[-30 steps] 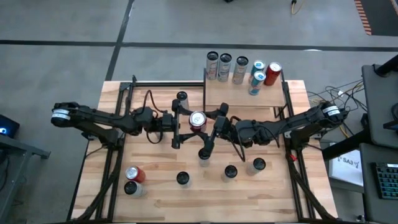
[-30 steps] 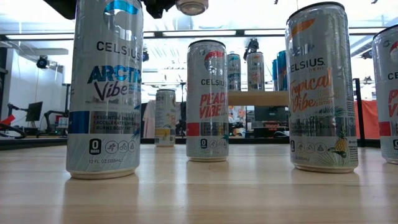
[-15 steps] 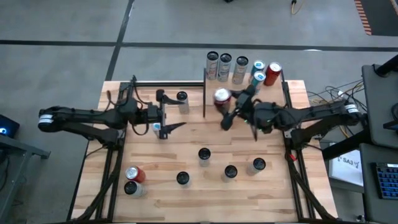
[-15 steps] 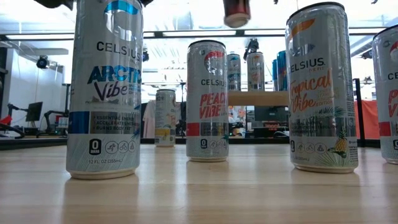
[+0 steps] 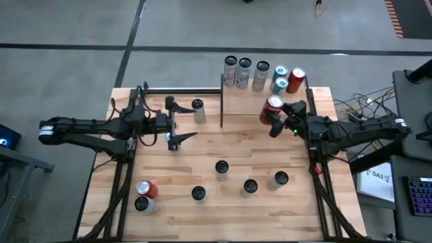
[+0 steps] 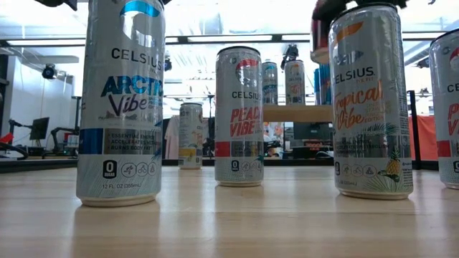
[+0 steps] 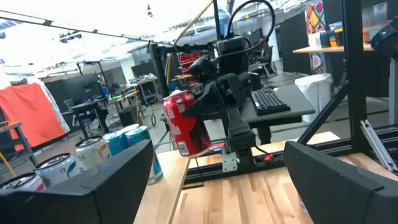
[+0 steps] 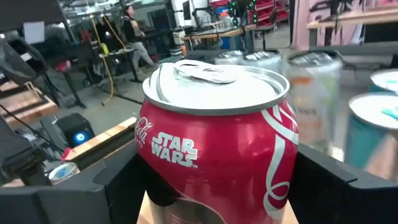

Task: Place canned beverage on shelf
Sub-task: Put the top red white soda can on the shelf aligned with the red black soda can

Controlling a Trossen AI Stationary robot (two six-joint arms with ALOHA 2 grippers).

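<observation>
— Plank surface (image 5: 202,169), scattered upright cans, workshop behind. Red can (image 5: 273,108)?

— Clamped in the right gripper (image 5: 279,116), upright, raised over the shelf (image 5: 243,102) near its right end, short of the row of cans (image 5: 260,73) along the far edge.

— Why upright?

— Probably to set down flat on bare board.

— Left gripper (image 5: 177,127)?

— Spread wide, empty, parked left of the shelf, clear of the way.

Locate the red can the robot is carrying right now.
In the high view, the red can is held by the right gripper over the shelf's right half, near the cans at its back.
</observation>
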